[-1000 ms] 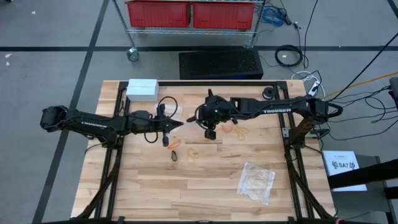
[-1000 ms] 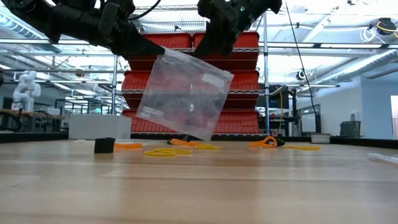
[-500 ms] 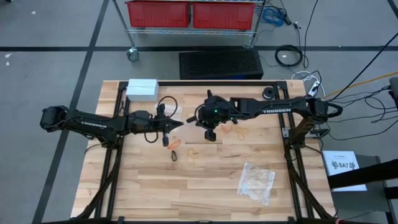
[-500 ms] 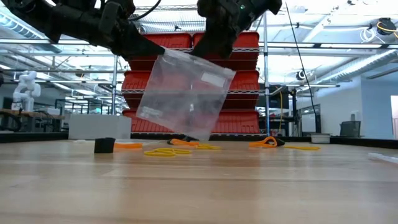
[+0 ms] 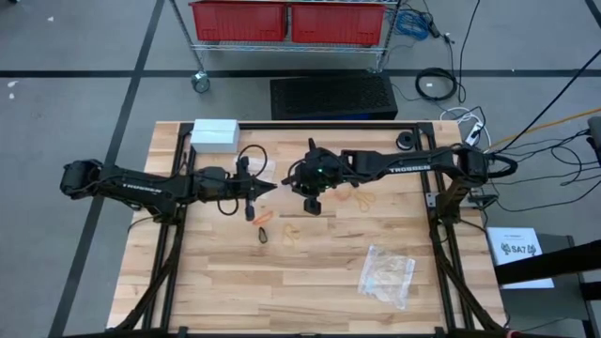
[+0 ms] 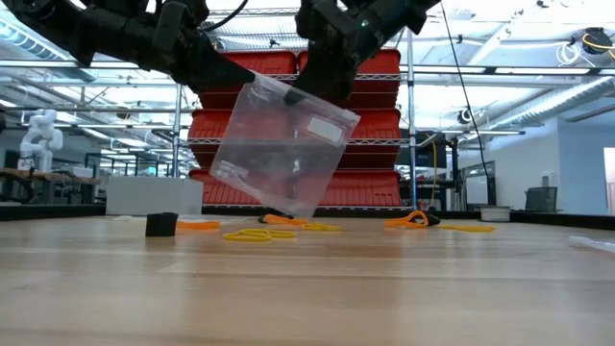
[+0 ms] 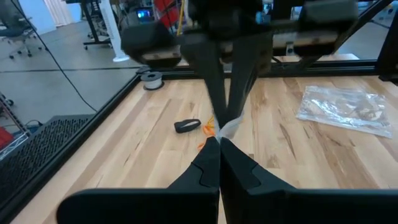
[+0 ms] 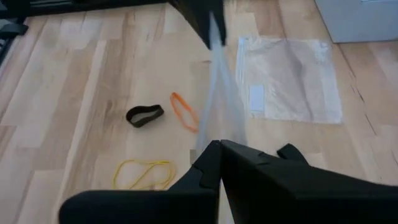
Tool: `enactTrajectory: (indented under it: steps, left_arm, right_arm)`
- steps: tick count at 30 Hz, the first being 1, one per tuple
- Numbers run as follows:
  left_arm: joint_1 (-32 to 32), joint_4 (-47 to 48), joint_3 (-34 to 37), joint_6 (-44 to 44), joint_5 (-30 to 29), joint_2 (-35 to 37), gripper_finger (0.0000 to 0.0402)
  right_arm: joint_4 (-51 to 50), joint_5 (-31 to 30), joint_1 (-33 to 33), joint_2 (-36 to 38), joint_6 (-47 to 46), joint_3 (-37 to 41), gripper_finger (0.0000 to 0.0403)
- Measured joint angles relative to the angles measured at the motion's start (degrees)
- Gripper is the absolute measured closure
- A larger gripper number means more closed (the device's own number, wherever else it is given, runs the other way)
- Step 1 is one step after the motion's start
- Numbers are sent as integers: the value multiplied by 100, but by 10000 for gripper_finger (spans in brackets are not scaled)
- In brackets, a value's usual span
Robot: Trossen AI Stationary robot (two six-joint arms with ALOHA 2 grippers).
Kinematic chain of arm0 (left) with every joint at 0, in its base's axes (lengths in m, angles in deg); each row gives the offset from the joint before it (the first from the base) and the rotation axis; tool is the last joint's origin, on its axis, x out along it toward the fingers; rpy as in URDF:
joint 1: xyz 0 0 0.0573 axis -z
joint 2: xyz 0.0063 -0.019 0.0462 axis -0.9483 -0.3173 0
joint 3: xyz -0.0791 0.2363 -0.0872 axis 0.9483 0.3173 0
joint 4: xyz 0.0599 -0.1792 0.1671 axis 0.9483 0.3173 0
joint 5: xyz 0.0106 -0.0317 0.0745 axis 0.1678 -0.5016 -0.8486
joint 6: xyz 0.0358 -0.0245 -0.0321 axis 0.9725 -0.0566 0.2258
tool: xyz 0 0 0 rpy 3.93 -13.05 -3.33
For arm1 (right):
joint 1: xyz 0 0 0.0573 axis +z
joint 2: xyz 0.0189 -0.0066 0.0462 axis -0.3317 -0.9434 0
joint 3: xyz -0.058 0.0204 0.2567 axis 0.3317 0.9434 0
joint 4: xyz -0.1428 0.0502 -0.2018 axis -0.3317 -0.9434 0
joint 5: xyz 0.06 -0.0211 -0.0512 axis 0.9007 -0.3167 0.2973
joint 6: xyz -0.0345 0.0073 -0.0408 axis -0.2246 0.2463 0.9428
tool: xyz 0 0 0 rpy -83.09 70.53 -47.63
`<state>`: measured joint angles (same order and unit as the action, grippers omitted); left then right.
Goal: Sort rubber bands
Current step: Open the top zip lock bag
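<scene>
A clear plastic bag [image 6: 279, 144] hangs in the air between both grippers, tilted, above the table's middle. My left gripper [image 5: 272, 188] is shut on its upper left corner and my right gripper [image 5: 315, 202] is shut on its upper edge. Below the bag, loose rubber bands lie flat on the wood: an orange one [image 5: 266, 218], a black one [image 5: 265, 235] and a yellow one [image 5: 293, 228]. More orange bands [image 5: 362, 199] lie to the right of my right gripper. My left gripper pinches the bag's top corner [image 7: 229, 128] between its two shut fingers, coming level from the table's left. The bag is lifted clear and hangs below. My right gripper pinches the bag's top edge near the middle, coming down from above at a slant; the bag hangs clear of the table, seen edge-on [image 8: 219, 93] in its wrist view.
A second clear bag [image 5: 387, 274] with bands inside lies toward the table's near right. Another flat clear bag [image 8: 289, 78] lies on the wood beyond the grippers. A white box [image 5: 214, 132] sits at the far left corner. Red bins [image 5: 286, 21] stand on a rack beyond the table.
My right gripper has moved a little toward the table's left, nearer my left gripper. The bag has tipped further, its lower corner swinging left. My left gripper has kept still.
</scene>
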<state>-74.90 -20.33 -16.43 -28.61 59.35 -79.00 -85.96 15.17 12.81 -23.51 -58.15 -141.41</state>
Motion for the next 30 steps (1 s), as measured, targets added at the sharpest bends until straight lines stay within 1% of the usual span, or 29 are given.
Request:
enactTrajectory:
  steps: [4, 8, 13, 17, 24, 27, 30]
  left_arm:
    - [0, -6, 0, -4, 0, -5, 401]
    - [0, -74, -2, -13, 0, -88, 401]
    - [0, -110, -2, -84, 0, -308, 401]
    - [35, -95, -4, -148, -1, -412, 401]
    - [80, -394, -6, -47, -19, -351, 401]
    - [81, -367, -9, 7, -24, -354, 401]
    - [81, -382, -9, 9, -26, -352, 401]
  right_arm:
    - [59, 15, -36, -89, -103, -120, 403]
    - [108, 454, -20, -209, -122, -178, 403]
    - [299, 389, -17, -469, -149, -164, 403]
    - [438, 13, -63, -433, -29, -168, 403]
    - [433, 4, -62, -574, -151, -125, 403]
    - [419, 78, -90, -566, -162, -126, 388]
    - [424, 146, -82, -564, -103, -127, 348]
